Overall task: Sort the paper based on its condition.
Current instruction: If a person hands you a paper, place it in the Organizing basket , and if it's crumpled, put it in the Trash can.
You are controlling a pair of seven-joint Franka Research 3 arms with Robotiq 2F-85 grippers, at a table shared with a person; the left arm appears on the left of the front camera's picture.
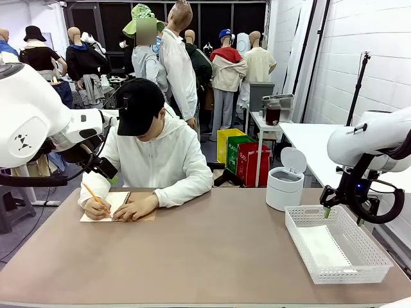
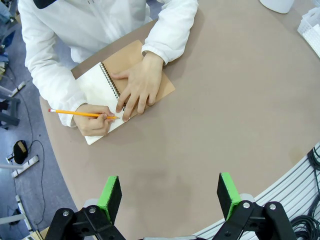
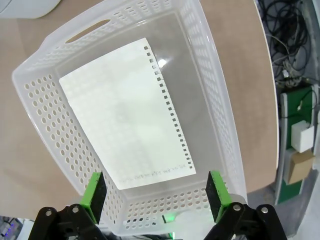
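Right claw (image 3: 156, 176) is hovering wide open, empty, directly above the sheet (image 3: 125, 115) lying in the basket (image 3: 210, 65); left claw (image 2: 169, 179), open and empty too, is sitting nearer the notebook (image 2: 97, 85).

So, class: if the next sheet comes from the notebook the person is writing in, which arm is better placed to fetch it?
Probably the left: the left gripper, open, looks toward the notebook, while the right gripper hangs open over the basket on the opposite side.
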